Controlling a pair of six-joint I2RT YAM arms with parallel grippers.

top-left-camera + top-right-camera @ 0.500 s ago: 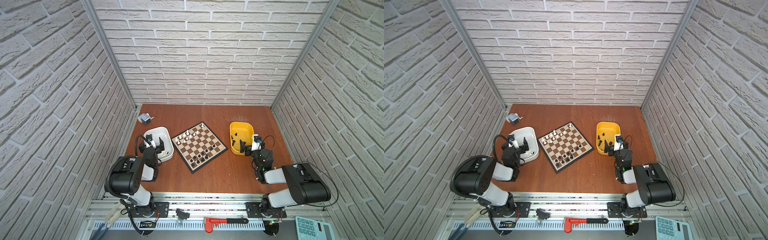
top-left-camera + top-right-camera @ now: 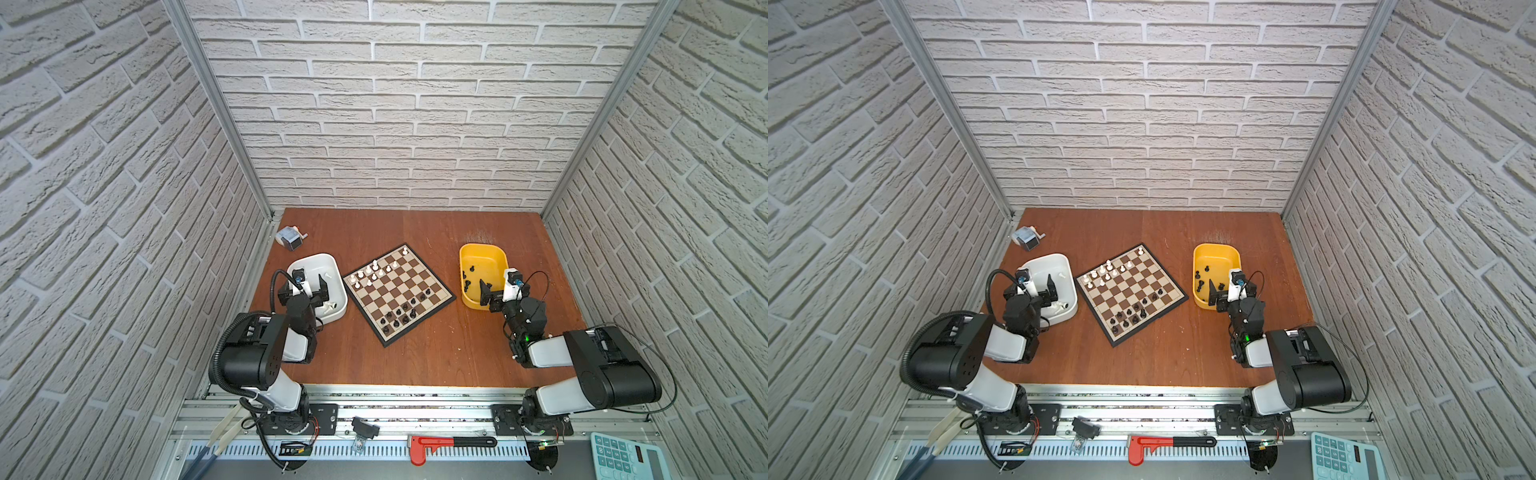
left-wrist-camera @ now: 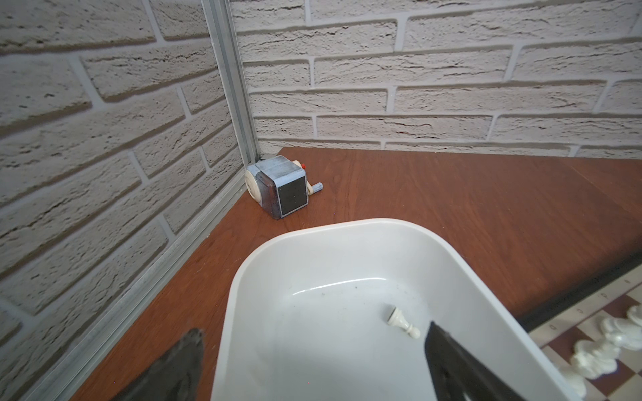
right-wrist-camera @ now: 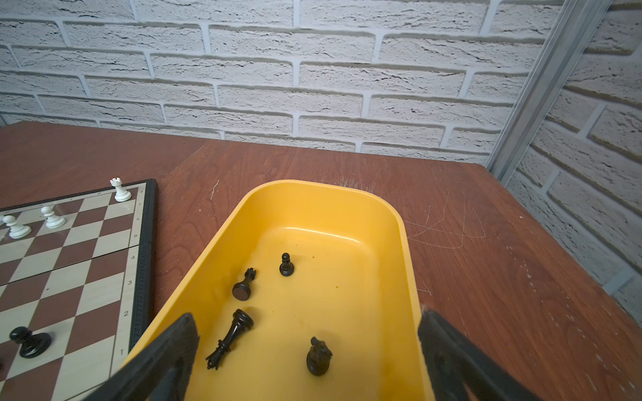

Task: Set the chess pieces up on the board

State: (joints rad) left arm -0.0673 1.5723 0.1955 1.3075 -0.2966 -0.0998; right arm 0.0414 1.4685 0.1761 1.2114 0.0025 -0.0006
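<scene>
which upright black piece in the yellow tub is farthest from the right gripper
The round-headed pawn, toward the yellow tub's far end. The knight also stands but nearer the right gripper; the rook and tall piece lie toppled.

Bright, even overhead light fills every view with only soft shadows, a glare streak curving inside the white tub (image 3: 347, 225), while the fingers (image 3: 180, 364) of the left gripper (image 3: 314, 330) and nearby white chess pieces (image 3: 594, 357) blur at the wrist view's edge.
</scene>
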